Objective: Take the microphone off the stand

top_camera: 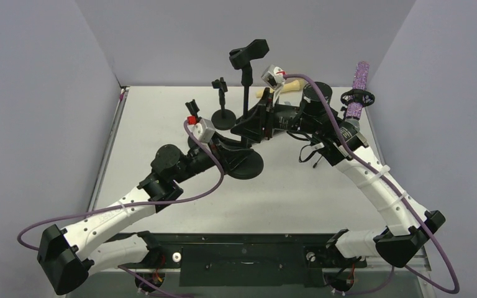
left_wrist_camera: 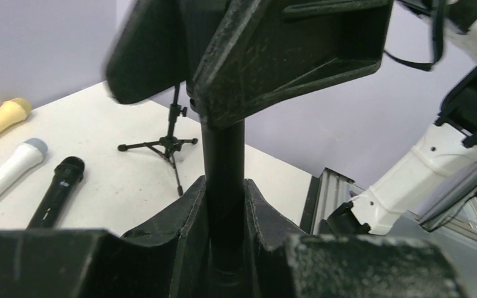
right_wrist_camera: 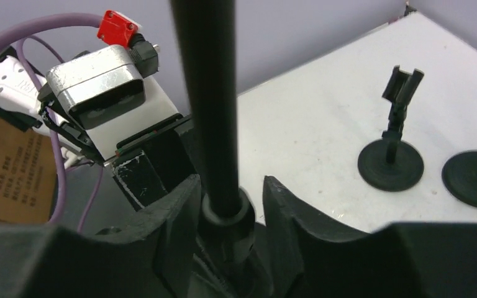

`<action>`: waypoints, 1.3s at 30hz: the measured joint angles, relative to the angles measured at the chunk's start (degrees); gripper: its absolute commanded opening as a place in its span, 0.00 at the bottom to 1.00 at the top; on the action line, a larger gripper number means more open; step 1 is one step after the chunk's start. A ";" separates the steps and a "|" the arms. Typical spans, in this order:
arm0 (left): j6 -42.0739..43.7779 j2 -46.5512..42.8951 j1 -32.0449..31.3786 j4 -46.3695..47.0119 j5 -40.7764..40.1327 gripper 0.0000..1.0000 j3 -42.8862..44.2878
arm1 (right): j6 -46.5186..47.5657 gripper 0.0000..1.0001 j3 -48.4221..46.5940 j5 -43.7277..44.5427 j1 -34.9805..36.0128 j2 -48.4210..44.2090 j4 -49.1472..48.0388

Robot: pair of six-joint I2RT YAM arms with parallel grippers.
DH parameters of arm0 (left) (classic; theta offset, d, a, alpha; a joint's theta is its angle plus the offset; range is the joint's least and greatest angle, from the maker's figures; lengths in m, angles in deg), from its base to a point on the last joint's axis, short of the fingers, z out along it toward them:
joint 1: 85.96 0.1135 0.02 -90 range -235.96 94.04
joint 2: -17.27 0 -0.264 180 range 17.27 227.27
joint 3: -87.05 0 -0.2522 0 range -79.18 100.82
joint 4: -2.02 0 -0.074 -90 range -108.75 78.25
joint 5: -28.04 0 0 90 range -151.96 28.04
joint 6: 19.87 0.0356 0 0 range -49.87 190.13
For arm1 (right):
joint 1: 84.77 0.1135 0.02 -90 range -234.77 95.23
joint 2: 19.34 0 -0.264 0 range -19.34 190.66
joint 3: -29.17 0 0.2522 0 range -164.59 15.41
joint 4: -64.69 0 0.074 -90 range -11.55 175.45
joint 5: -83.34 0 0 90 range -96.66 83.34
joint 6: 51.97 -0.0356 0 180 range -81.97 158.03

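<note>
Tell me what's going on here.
Both arms are at the middle stand's pole. The left gripper is shut on it. The right gripper straddles it, but how tightly is unclear. The clip on top is empty. A purple microphone sits in a holder at far right, untouched.

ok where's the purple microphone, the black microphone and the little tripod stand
purple microphone [top_camera: 361, 77]: top view, on its glittery upper body
black microphone [left_wrist_camera: 54, 194]: left wrist view, on the middle of its handle
tripod stand [left_wrist_camera: 169, 144]: left wrist view, on the hub where its legs meet
</note>
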 measured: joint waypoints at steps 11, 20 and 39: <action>0.70 -1.38 1.03 1.88 -3.15 0.00 -1.14 | -1.33 0.66 3.74 7.39 -0.42 -2.97 -0.33; 5.68 0.15 1.07 0.87 -9.11 0.00 -1.25 | -2.36 0.49 2.36 33.33 1.95 -12.52 7.65; 17.97 5.84 -3.91 4.35 -18.14 0.00 -15.67 | 0.81 0.00 -27.65 62.58 10.21 1.84 19.45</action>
